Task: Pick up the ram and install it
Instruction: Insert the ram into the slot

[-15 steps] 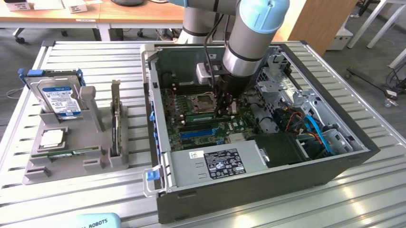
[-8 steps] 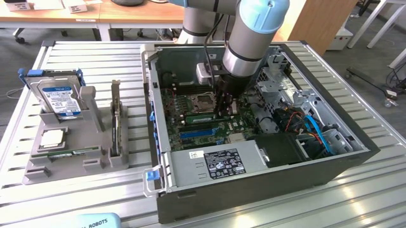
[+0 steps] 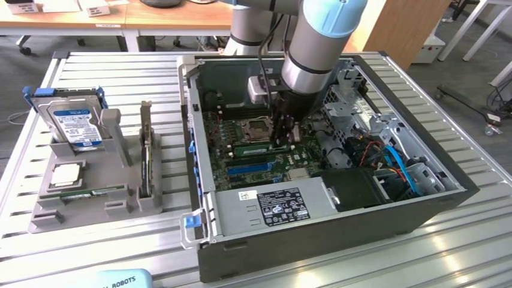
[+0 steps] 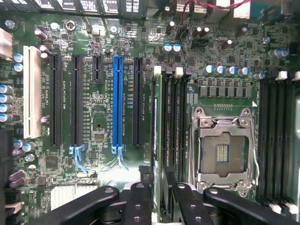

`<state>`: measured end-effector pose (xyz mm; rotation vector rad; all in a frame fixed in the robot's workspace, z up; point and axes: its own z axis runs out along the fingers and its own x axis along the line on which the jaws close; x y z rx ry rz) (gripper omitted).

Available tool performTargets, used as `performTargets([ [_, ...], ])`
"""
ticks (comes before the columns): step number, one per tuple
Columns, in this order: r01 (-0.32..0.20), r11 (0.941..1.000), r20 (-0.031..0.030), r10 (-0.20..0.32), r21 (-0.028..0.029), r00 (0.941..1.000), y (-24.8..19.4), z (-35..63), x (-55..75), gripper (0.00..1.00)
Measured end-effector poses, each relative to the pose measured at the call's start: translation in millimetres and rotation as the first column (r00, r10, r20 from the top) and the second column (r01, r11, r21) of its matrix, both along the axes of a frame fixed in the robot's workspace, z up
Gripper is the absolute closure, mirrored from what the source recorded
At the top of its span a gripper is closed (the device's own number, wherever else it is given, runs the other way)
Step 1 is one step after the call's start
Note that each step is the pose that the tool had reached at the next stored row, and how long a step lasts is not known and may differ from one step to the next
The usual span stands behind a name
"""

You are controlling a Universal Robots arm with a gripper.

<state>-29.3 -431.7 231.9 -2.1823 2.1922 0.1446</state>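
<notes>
The fingers (image 4: 139,201) are standing spread, one on each side of the ram (image 4: 158,136). We are judging them clear of it rather than pinching it. The ram is sitting edge-up in the row of memory slots (image 4: 174,131), just beside the empty processor socket (image 4: 224,150) on the motherboard (image 4: 101,117), inside the open computer case (image 3: 320,255).

In the exterior view, the gripper (image 3: 280,139) is hanging low over the board beside that socket. A second, similar stick (image 3: 84,194) is lying in the grey parts tray (image 3: 48,219) at the exterior view's left, near the hard drive (image 3: 76,126).

We are reading the step in hand as the release after insertion. We are judging that any further move calls for a straight path clear of the slot latches (image 4: 178,71). We cannot tell whether they are locked.
</notes>
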Motion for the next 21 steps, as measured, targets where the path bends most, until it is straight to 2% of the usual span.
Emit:
performTargets([
  [15,0.000,1.0000,-0.0001,0.000,0.0000,1.0000,0.0,32.8,0.0,0.75],
  [21,0.000,1.0000,0.0000,0.000,0.0000,1.0000,0.0,41.1,0.0,0.75],
])
